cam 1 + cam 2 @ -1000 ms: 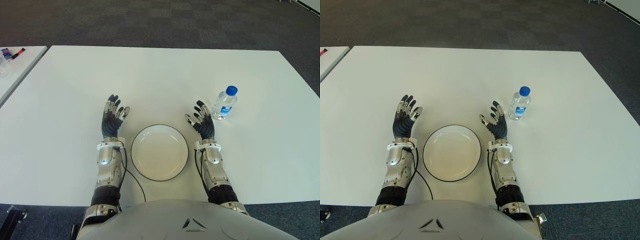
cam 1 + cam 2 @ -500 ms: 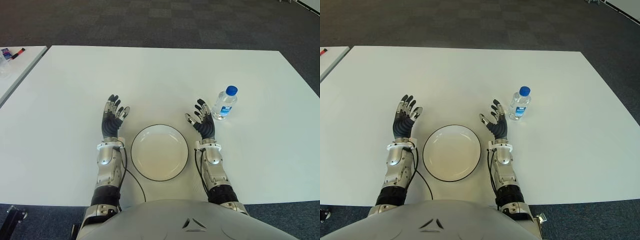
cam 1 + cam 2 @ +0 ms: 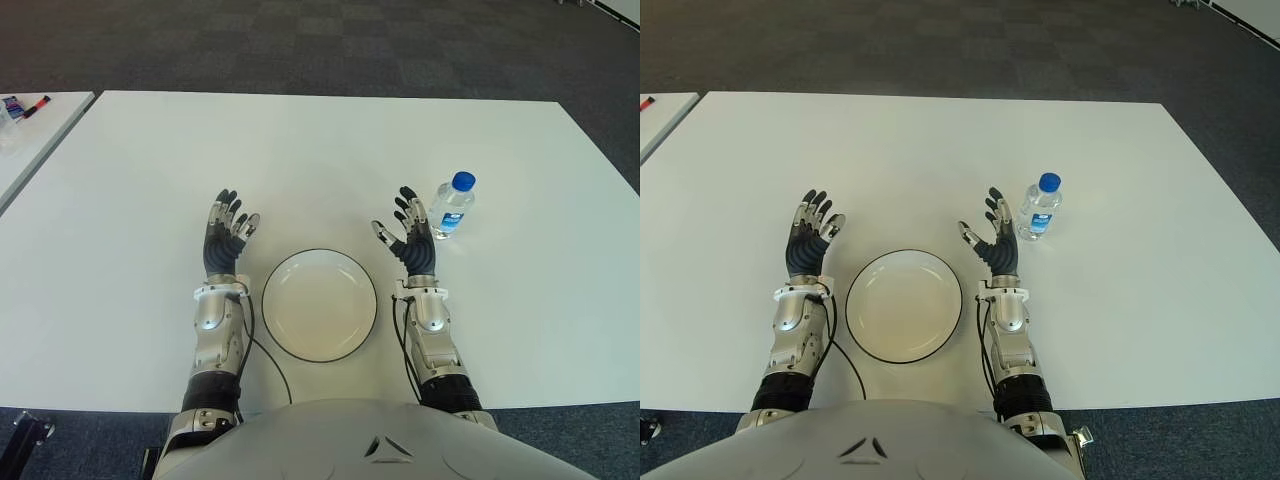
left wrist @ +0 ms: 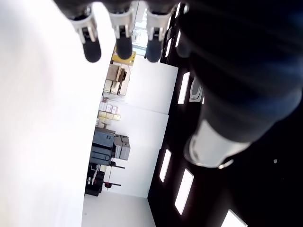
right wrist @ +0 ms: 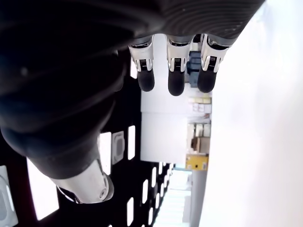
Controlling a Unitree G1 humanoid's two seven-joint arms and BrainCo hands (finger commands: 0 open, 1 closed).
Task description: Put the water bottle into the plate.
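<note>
While the wide white bench (image 3: pixel 320 150) spreads smooth and matte from edge to edge, bordered on its far side by dark carpet (image 3: pixel 330 45) laid in a faint checker of squares, a second pale surface (image 3: pixel 30 130) shows beyond its left edge with small markers at its far end. Near the middle of the bench's near edge lies the plate (image 3: pixel 319 304), a round, shallow, glossy white dish with a thin dark line around its rim, and nothing in it. The left hand (image 3: pixel 226 240) shows just beside the plate's left rim, a dark, segmented mechanical hand on a silver metal forearm with a black cable trailing toward the near edge; its fingers (image 4: pixel 121 33) are spread and extended, holding nothing. The right hand (image 3: pixel 410 240), of the same dark jointed build with pale metallic knuckle joints, stands just past the plate's right rim, palm turned toward the plate, its fingers (image 5: pixel 173 61) likewise straight and empty. The water bottle (image 3: pixel 449 207) stands upright just beside the right hand, on its side toward the bench's right edge, apart from the plate: a small clear plastic cylinder with a blue screw cap and a pale label band around its lower body.
</note>
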